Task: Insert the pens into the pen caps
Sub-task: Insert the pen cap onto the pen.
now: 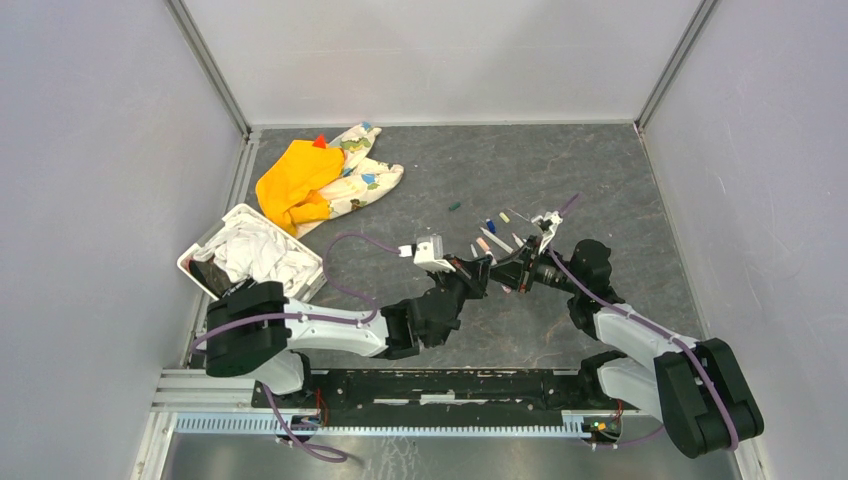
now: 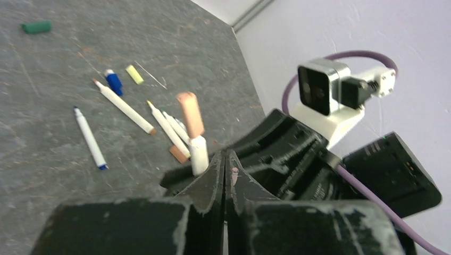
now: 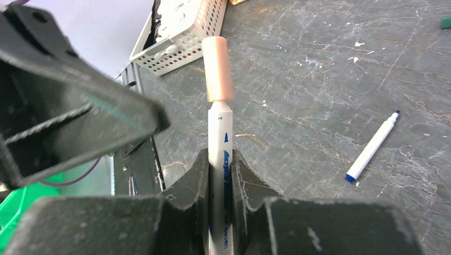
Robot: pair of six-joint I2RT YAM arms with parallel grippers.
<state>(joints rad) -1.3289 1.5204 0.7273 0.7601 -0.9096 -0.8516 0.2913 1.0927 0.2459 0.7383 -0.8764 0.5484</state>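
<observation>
Fingers [image 3: 191,183] of the right gripper [image 3: 219,159] are clamped on the white barrel of a pen [image 3: 219,138] — its tip carries a peach cap [image 3: 218,69] and points away from the wrist. Fingers [image 2: 210,183] of the left gripper [image 2: 224,159] are pressed together with only a hairline gap; nothing shows between them. Their tips stand just beside the held pen's barrel, at its 3 o'clock in the left wrist view; contact cannot be confirmed.

Seen from above, both grippers meet near the middle of the counter [image 1: 600,180]. Several loose pens [image 2: 125,108] lie flat at 12 o'clock from the grippers, with a blue cap [image 2: 113,82] and a cream cap [image 2: 134,74] just beyond them — a green cap [image 2: 36,26] lies apart at 11 o'clock. A thin wire-like stick [image 2: 150,74] lies beside the cream cap. A white basket [image 1: 208,236] stands at 9 o'clock; an orange cloth [image 1: 290,185] and a patterned cloth [image 1: 365,180] lie at 10 o'clock.
</observation>
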